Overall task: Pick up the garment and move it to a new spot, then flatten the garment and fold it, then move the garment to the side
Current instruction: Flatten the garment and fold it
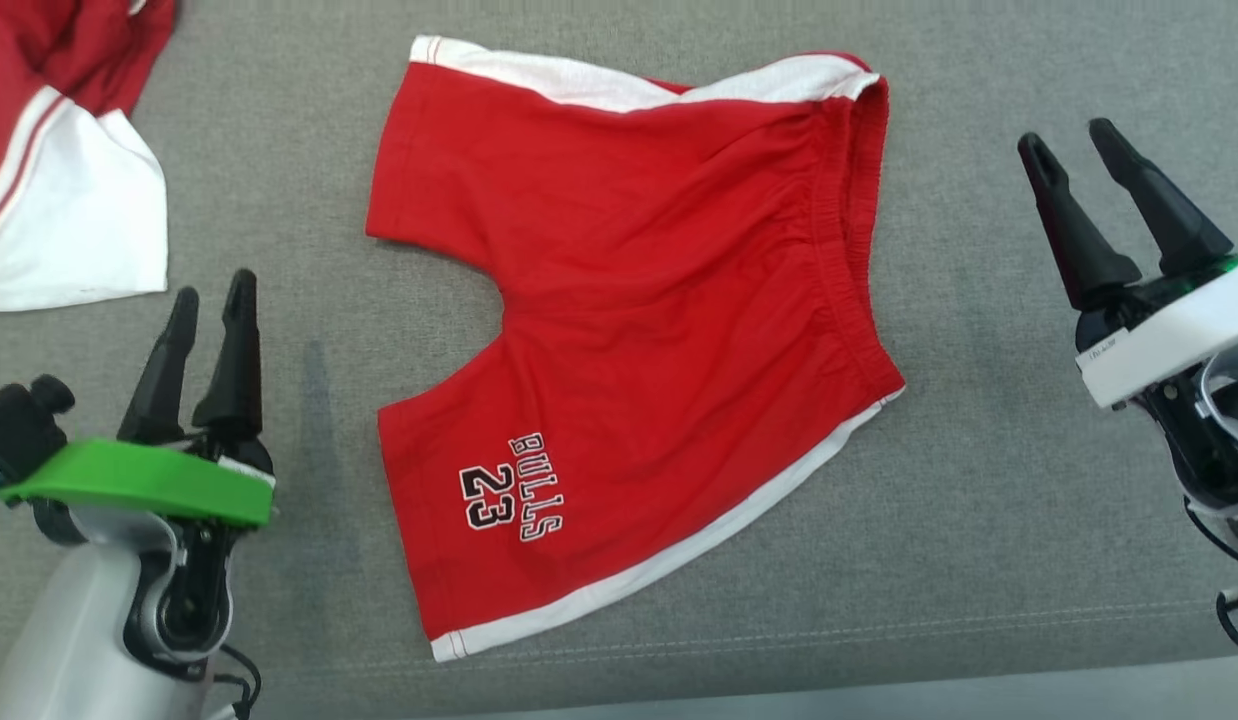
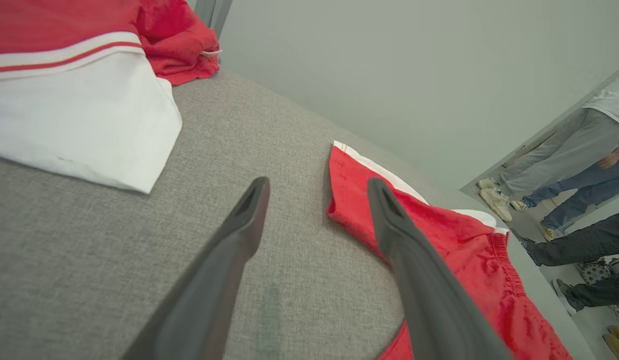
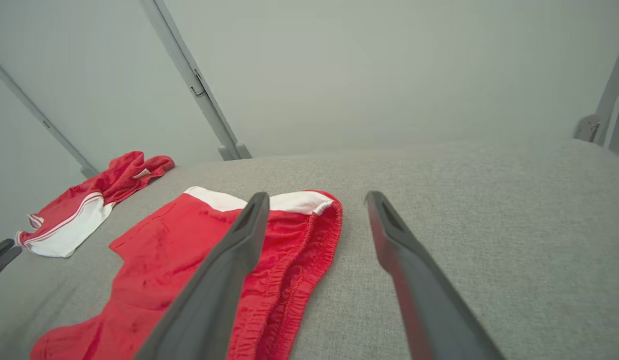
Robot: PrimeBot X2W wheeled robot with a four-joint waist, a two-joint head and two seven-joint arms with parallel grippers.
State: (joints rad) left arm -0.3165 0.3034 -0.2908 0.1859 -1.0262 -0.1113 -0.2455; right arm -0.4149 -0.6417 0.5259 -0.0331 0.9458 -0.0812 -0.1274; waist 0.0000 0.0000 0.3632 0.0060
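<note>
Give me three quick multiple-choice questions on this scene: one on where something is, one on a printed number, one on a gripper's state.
1. In the head view, the other red and white garment lies:
A. upper left
B. lower right
C. bottom centre

2. The number printed on the red shorts is:
A. 32
B. 23
C. 45

3. The fingers of the right gripper are:
A. shut on the waistband
B. shut on a leg hem
C. apart, holding nothing

Answers:
1 A: it lies in the top left corner, apart from the shorts.
2 B: "BULLS 23" is printed on one leg.
3 C: both fingers stand spread over the grey cushion, beside the shorts.
</note>
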